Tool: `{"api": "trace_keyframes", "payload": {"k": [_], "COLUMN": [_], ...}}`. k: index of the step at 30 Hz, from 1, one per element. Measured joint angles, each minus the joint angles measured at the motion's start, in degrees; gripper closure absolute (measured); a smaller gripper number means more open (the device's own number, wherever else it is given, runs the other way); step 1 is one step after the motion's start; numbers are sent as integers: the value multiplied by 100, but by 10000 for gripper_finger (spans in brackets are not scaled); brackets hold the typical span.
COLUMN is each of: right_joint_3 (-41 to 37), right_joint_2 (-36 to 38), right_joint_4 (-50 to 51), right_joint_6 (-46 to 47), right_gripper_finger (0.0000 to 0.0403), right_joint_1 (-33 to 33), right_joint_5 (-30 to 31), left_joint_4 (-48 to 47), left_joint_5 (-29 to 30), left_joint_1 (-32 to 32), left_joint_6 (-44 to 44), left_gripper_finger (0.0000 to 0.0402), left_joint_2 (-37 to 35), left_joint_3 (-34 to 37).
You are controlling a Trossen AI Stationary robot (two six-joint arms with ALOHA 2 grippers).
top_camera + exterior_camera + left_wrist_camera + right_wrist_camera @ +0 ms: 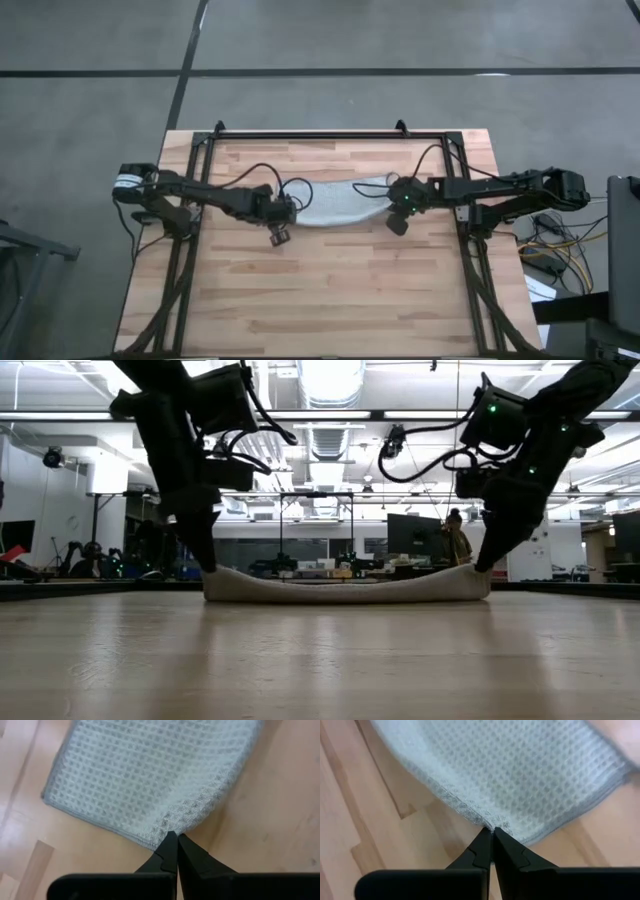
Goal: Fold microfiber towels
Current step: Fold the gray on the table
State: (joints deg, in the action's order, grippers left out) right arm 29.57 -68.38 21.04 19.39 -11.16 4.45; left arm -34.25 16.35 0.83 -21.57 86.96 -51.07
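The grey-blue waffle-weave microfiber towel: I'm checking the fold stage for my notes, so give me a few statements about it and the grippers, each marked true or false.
1. The grey-blue waffle-weave microfiber towel lies between the two arms on the wooden table. True.
2. The left gripper is shut on a towel edge. True.
3. The right gripper hangs wide open above the towel. False: it is shut, pinching the towel's hemmed edge.
4. The towel hangs fully in the air. False: in the low view its middle rests on the table, with only the ends raised.
5. The towel is spread out as a flat square. False: from above it shows as a narrow band.
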Motion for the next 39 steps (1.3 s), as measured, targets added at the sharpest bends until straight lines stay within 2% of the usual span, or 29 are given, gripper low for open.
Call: {"api": "trace_keyframes", "payload": {"k": [15,23,39], "right_joint_3": [261,316,851], "right_joint_2": [2,2,-155], "right_joint_4": [549,537,535], "right_joint_6": [14,6,-278], "right_gripper_finger": [395,395,395], "right_joint_1": [-314,-501,-1006], "right_joint_5": [208,224,315], "left_joint_4": [-33,-40,-10], "left_joint_5": [29,98,78], "left_joint_1": [-241,-482,-972], "left_joint_6": [1,1,414], "left_gripper_finger": [401,402,401], "left_joint_2": [-162,-436,-461], "left_joint_3": [-76,-76,-115]}}
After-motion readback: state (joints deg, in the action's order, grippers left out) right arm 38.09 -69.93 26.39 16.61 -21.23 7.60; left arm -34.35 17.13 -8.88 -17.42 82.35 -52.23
